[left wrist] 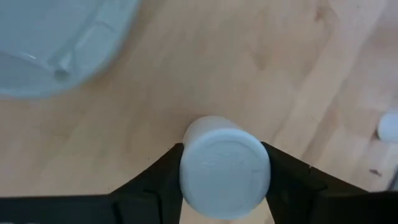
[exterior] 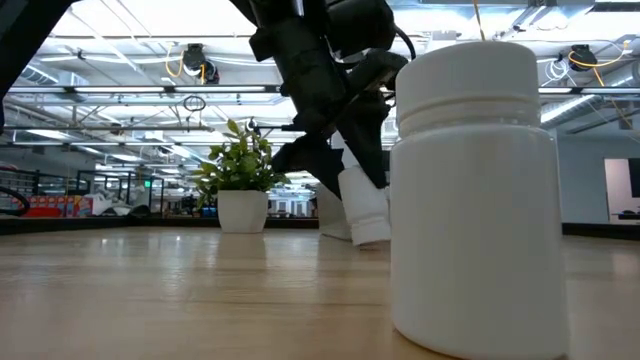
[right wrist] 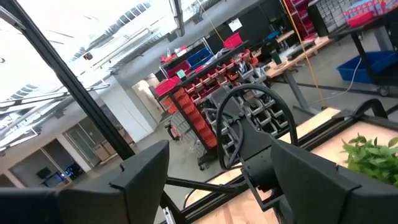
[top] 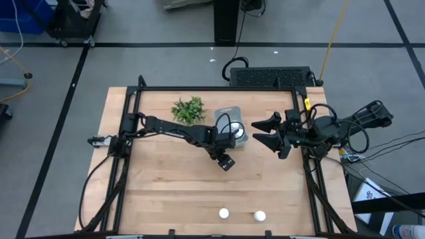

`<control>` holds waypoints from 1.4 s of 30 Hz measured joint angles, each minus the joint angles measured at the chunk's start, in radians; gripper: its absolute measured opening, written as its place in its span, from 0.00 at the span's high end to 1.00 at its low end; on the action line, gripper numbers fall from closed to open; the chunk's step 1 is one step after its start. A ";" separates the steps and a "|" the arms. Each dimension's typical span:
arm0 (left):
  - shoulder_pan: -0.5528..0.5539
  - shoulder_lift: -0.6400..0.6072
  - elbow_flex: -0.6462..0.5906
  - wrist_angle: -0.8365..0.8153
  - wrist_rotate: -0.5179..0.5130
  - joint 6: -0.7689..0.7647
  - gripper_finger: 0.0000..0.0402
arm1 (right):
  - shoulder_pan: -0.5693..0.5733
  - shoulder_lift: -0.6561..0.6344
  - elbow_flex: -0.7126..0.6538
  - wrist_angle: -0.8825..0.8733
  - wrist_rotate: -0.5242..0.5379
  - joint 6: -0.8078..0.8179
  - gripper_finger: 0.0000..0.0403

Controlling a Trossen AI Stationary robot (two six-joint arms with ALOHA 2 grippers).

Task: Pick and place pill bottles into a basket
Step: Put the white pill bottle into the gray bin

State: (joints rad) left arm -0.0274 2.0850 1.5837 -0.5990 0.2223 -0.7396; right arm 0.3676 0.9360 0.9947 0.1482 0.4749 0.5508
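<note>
The left gripper (left wrist: 224,171) was found clamped on a white pill bottle (left wrist: 224,167), lifted just beside the basket (top: 232,126). The right gripper (top: 267,132) was held with fingers apart, raised near the basket's other side. Two bottles (top: 224,213) were left at the table's near edge.

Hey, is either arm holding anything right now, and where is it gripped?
The left gripper has a pill bottle between its fingers, pressed against its cap sides. The right gripper holds nothing.

White pill bottles (top: 224,213), pale blue-grey basket (top: 234,119), green plant (top: 188,109) in a white pot, light wood-grain surface (top: 172,186).
</note>
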 joint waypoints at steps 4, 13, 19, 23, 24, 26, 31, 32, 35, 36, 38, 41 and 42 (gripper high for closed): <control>-0.002 -0.033 -0.001 -0.003 0.029 0.005 0.49 | 0.003 0.000 0.000 -0.069 -0.004 0.072 0.32; 0.011 -0.178 -0.001 0.001 -0.007 0.000 0.55 | 0.087 0.001 -0.225 0.016 -0.003 0.364 0.32; 0.028 -0.289 0.000 -0.004 -0.039 -0.004 0.50 | 0.189 0.002 -0.532 0.575 0.149 0.376 0.32; 0.039 -0.355 0.000 0.019 -0.054 -0.025 0.53 | 0.225 0.022 -0.667 0.801 0.232 0.409 0.32; 0.040 -0.369 0.000 0.037 -0.061 -0.029 0.54 | 0.227 0.032 -0.684 0.835 0.247 0.425 0.32; 0.042 -0.397 0.000 0.074 -0.074 -0.034 0.55 | 0.223 0.050 -0.701 0.879 0.258 0.451 0.32; 0.047 -0.437 0.000 0.170 -0.078 -0.065 0.52 | 0.195 0.105 -0.686 0.905 0.255 0.486 0.32; 0.047 -0.438 0.000 0.201 -0.083 -0.065 0.52 | 0.185 0.116 -0.679 0.918 0.250 0.488 0.32; 0.047 -0.438 0.000 0.264 -0.079 -0.082 0.51 | 0.153 0.158 -0.665 0.990 0.206 0.474 0.32; 0.047 -0.437 0.000 0.284 -0.073 -0.097 0.51 | 0.142 0.172 -0.658 1.019 0.200 0.467 0.32; 0.047 -0.437 0.000 0.316 -0.070 -0.109 0.51 | 0.120 0.195 -0.651 1.071 0.180 0.455 0.32; 0.047 -0.437 0.000 0.344 -0.077 -0.120 0.51 | 0.096 0.233 -0.638 1.101 0.165 0.453 0.32; 0.047 -0.436 0.000 0.358 -0.076 -0.128 0.51 | 0.086 0.245 -0.633 1.110 0.150 0.454 0.32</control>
State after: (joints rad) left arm 0.0193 1.6489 1.5837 -0.2411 0.1459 -0.8676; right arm 0.4539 1.1806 0.3621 1.2581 0.6253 1.0048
